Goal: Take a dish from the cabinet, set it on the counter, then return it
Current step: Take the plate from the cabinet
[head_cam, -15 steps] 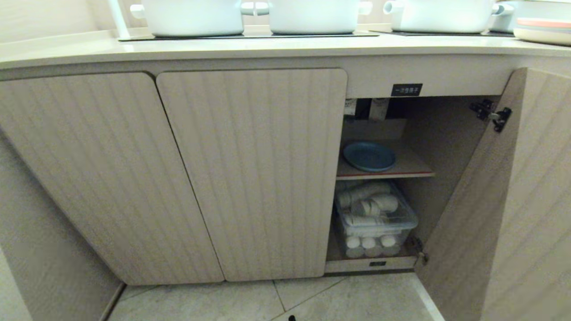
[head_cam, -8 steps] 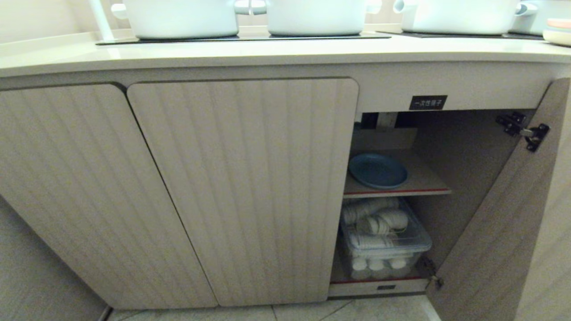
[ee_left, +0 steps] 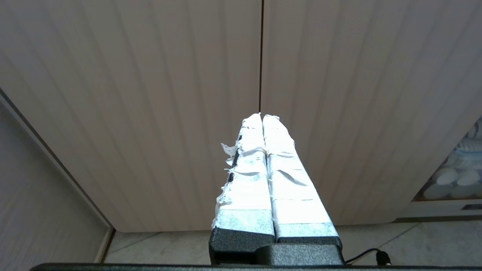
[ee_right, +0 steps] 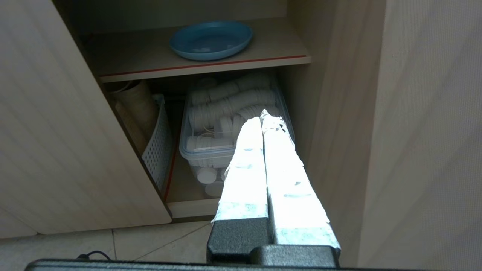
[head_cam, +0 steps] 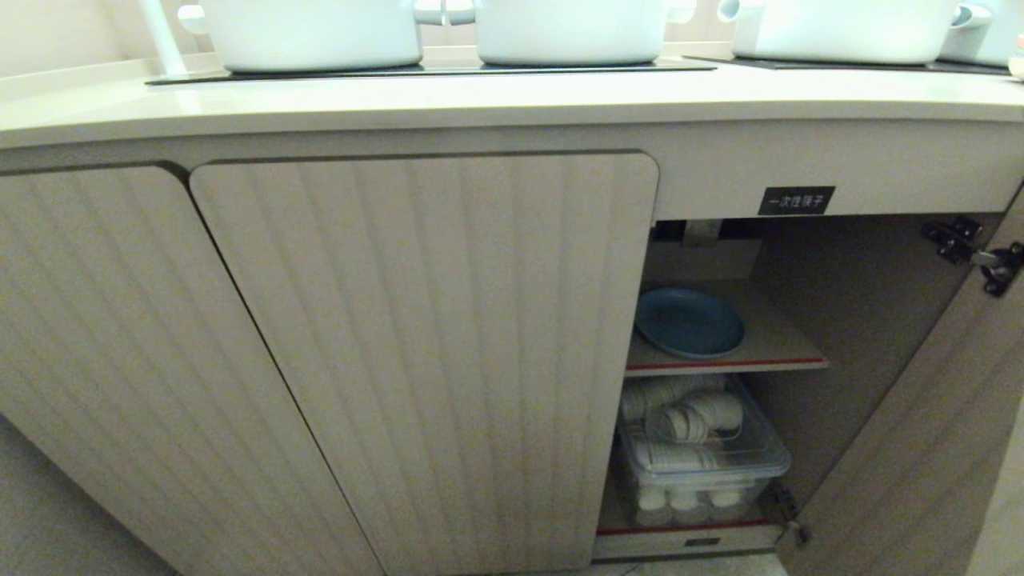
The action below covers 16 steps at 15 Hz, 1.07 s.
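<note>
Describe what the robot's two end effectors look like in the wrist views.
Both match. The left end effector and right end effector each have two long, tapering fingers wrapped in white tape, ragged and peeling in places, on a black, blocky base. A thin black cable shows beside each base. No markings are visible.

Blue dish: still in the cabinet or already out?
In. The dish lies flat on the cabinet's inner shelf behind the open door; neither gripper touches it.

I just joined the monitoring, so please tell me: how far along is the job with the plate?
Done: the cabinet door stands open. In hand: nothing; the right gripper is shut and empty before the opening, and the left gripper faces closed doors. Left: the blue plate lies on the shelf; nothing shows whether it has visited the counter.
</note>
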Available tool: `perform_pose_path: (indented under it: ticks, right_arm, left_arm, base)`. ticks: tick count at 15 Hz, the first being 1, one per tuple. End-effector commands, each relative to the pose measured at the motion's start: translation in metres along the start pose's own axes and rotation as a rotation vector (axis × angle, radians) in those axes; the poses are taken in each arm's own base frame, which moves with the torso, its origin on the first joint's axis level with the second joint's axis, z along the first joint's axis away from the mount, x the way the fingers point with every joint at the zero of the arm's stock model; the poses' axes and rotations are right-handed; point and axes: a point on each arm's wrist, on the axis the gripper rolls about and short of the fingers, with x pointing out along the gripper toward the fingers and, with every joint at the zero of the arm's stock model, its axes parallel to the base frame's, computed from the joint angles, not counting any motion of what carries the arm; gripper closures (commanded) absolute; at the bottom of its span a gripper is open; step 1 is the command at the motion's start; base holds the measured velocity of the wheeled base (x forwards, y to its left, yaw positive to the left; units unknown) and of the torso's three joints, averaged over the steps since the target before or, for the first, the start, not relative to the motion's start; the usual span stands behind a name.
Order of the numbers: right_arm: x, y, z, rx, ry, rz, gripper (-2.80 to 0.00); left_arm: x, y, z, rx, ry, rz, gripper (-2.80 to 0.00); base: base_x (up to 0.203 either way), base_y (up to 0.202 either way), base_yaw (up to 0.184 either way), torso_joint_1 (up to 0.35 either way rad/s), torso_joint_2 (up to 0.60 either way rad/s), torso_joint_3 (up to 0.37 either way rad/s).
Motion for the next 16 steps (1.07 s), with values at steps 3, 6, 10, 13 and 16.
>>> perform_pose_path:
  ticks: [3,6,10,13,16]
  right_arm:
    - [-0.0001,0.0,0.0001,0.0,-0.001,0.0,0.0]
    - [-0.0001,0.0,0.0001,0.0,-0.001,0.0,0.0]
    - [0.0,0.0,0.0001,0.0,-0.001,0.001,0.0]
    - [-0.0001,0.0,0.0001,0.0,-0.001,0.0,0.0]
    - [0.0,0.0,-0.0002,0.0,0.0,0.0,0.0]
  left_arm:
    - [0.0,0.0,0.0,-0.001,0.0,-0.001,0.0]
    - [0.0,0.0,0.0,-0.001,0.0,-0.001,0.0]
    - [0.0,0.0,0.0,-0.002,0.0,-0.001,0.0]
    - [0.0,0.0,0.0,-0.002,0.0,-0.001,0.0]
    - [0.0,0.0,0.0,-0.002,0.0,-0.001,0.0]
  base:
    - [0.0,0.0,0.0,0.0,0.0,0.0]
    - [0.0,0.0,0.0,0.0,0.0,0.0]
    - [0.0,0.0,0.0,0.0,0.0,0.0]
    - [0.0,0.0,0.0,0.0,0.0,0.0]
    - [0.0,0.0,0.0,0.0,0.0,0.0]
